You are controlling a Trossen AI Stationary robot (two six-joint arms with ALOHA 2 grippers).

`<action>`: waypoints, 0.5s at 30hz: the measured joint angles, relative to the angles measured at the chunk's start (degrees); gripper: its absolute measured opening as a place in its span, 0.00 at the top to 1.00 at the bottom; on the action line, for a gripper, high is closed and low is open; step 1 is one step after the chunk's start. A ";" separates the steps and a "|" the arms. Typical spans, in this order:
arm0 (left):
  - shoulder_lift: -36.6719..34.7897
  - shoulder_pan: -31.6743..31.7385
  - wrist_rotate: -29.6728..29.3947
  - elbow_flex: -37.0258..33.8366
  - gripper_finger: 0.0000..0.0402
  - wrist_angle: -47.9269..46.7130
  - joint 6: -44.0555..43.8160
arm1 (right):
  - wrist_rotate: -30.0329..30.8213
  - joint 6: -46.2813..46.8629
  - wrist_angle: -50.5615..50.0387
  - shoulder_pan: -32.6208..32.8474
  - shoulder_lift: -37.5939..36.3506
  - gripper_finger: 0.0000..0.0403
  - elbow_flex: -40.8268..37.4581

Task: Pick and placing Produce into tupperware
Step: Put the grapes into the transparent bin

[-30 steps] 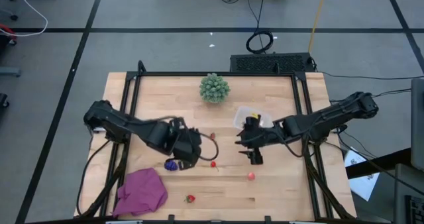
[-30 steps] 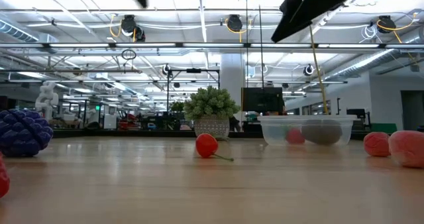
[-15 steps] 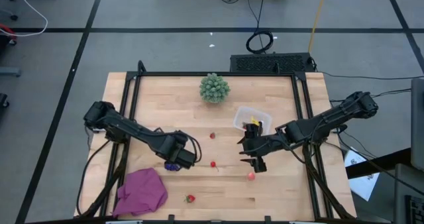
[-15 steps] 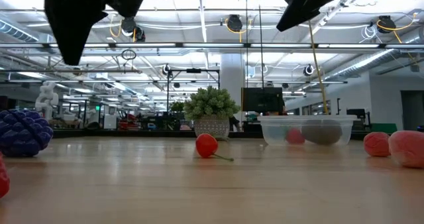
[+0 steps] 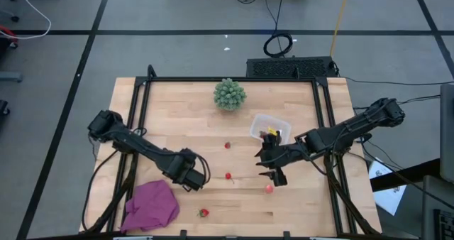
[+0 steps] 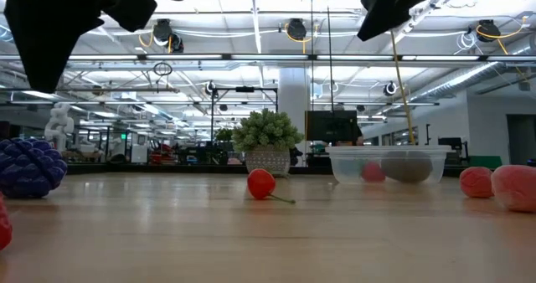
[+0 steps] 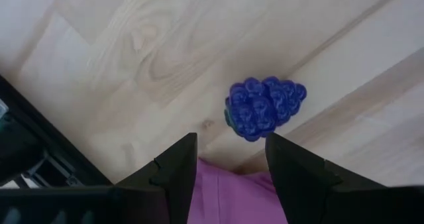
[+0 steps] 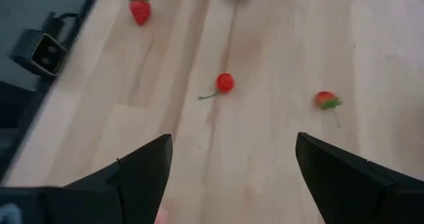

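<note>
Grape cluster (image 7: pixel 264 109) lies on bare wood just ahead of the left gripper (image 7: pixel 230 159), whose fingers stand parted and empty; magenta cloth (image 5: pixel 152 204) beside it. Right gripper (image 5: pixel 272 170) hovers wide open, empty, near the tupperware (image 5: pixel 270 126). Cherry (image 5: pixel 228 175) and berries sit on the free table (image 5: pixel 177 112) between the arms.

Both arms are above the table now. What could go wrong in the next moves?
1. The left pincer hangs open above the grape cluster, which lies beside the magenta cloth. Closing low may catch the cloth too.
2. The right pincer is open over small round fruit: the cherry may roll away if a finger nudges it.
3. The tupperware is light; the right arm may push it.
</note>
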 joint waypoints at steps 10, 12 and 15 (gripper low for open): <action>-0.02 -0.85 -6.58 -0.03 0.54 -2.23 7.92 | -0.34 2.27 0.08 0.02 -0.07 0.23 0.00; -0.04 -0.89 -8.40 -0.03 0.54 -2.27 10.41 | -0.34 3.78 0.11 0.00 -0.07 0.23 0.00; -0.04 -0.89 -10.25 -0.03 0.53 -1.59 13.75 | -0.34 5.42 0.12 -0.02 -0.07 0.23 0.00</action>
